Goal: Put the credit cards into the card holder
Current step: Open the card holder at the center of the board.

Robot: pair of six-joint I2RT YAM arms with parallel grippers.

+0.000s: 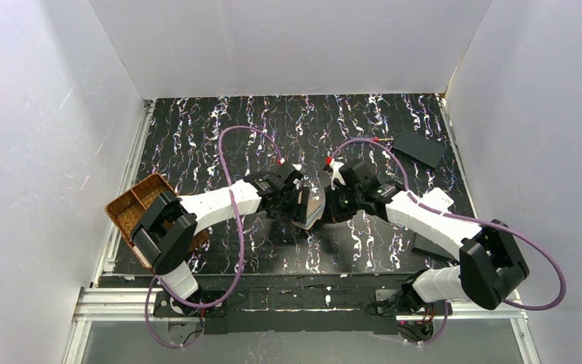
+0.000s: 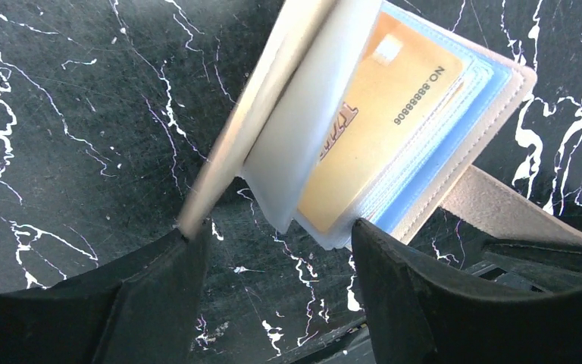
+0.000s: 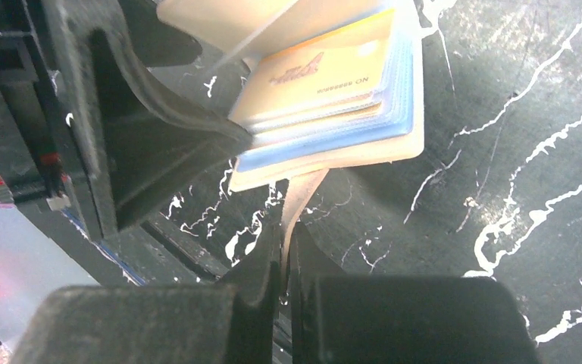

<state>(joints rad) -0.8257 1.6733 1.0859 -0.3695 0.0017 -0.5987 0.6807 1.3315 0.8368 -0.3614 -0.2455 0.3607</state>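
The card holder (image 1: 312, 209) is held up off the table at mid-table, between my two grippers, and it is partly open. A gold credit card (image 2: 379, 121) sits in its clear sleeves, with bluish card edges (image 2: 455, 133) behind it. My left gripper (image 2: 273, 227) is open. One fingertip touches the cream cover (image 2: 220, 167), the other the sleeves' lower corner. My right gripper (image 3: 286, 235) is shut on the holder's tan snap tab (image 3: 300, 199). In the right wrist view the gold card (image 3: 318, 76) and the holder's back cover (image 3: 405, 148) hang above that tab.
A brown woven tray (image 1: 132, 203) stands at the table's left edge beside the left arm. One black flat plate (image 1: 419, 146) lies at the back right, another (image 1: 430, 247) under the right arm. White walls close in the table on three sides.
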